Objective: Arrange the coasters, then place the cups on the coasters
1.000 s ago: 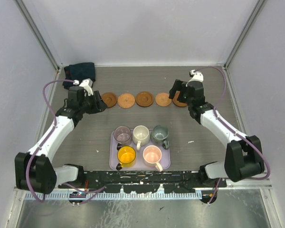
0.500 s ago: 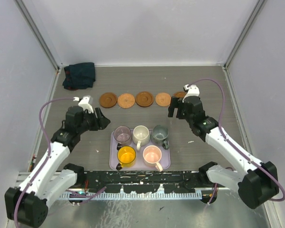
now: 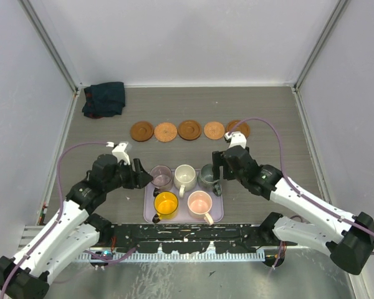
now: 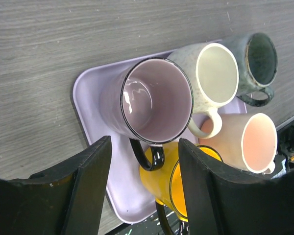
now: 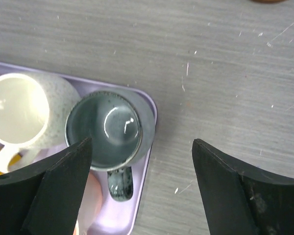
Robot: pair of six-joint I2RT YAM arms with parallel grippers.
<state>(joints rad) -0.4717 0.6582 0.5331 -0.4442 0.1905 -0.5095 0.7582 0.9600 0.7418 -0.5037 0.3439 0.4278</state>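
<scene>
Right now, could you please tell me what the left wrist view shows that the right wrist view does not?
Only the left wrist view shows the purple cup. Only the right wrist view shows a sliver of a coaster at its top edge. Both show the cream cup and the grey-green cup standing side by side in the lavender tray.

White arm links (image 3: 67, 219); black joints (image 3: 105, 173); purple cables (image 3: 81, 146)
</scene>
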